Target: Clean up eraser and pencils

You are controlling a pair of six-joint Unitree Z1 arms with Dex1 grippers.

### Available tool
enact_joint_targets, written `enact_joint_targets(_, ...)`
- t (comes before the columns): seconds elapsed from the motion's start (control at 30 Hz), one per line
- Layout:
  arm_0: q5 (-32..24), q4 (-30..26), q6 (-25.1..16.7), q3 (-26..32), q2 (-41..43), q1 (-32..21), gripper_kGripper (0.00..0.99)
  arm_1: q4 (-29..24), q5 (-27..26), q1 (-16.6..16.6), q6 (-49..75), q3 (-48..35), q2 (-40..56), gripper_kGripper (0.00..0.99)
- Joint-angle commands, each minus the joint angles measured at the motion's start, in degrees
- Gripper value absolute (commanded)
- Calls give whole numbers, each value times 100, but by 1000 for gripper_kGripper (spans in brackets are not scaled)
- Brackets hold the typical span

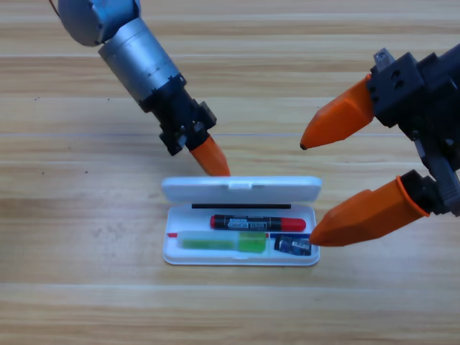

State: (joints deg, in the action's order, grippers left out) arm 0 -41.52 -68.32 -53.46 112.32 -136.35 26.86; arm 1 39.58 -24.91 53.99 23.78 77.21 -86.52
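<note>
- Eraser (293,246): lying flat in the tray of the white case (241,259), at its right end, just left of the right gripper's lower jaw tip. Pale label patch faces up.
- Black-and-red pencil (257,223): lying lengthwise in the tray's upper row, below and slightly right of the left gripper's tip, left of the right gripper's lower jaw. Red shows at both ends.
- Green pencil (223,242): lying lengthwise in the tray's lower row, parallel to the black-and-red pencil and just below it; its right end sits just beside the eraser's left end.
- White case: open on the wooden table (72,215), lid (241,190) raised along the far edge, directly under the left gripper's tip.
- Left gripper (213,159): comes in from the upper left and points down and right. Orange tip sits at the lid's upper edge, near its middle; touching or just above, cannot tell. Only one orange mass shows, so whether the jaws are together or apart cannot be told.
- Right gripper (310,190): enters from the right edge, jaws spread wide apart, nothing between them. Upper jaw tip hangs above and slightly left of the lid's right end; lower jaw tip lies over or against the tray's right end, beside the eraser.
</note>
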Motion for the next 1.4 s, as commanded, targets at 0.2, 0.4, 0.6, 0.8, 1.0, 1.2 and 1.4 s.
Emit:
enact_joint_targets(0.2,47,3,-24,-729,275,452,0,-55,-120,-152,-119,-101,118,988)
enact_joint_targets(0.4,47,275,-33,-1036,319,505,0,-55,-120,-152,-119,-101,109,988)
enact_joint_targets(0.6,74,565,-24,-1362,293,557,0,-55,-120,-152,-128,-101,100,988)
enact_joint_targets(0.8,135,715,-33,-1520,302,584,0,-55,-120,-152,-128,-92,91,988)
enact_joint_targets(1.0,232,1022,-33,-1836,337,584,0,-64,-120,-152,-128,-74,56,988)
enact_joint_targets(1.2,346,1295,-24,-2056,328,584,0,-64,-120,-152,-128,-48,30,988)
enact_joint_targets(1.4,364,1453,-15,-2144,275,584,0,-55,-120,-152,-128,-39,-23,988)
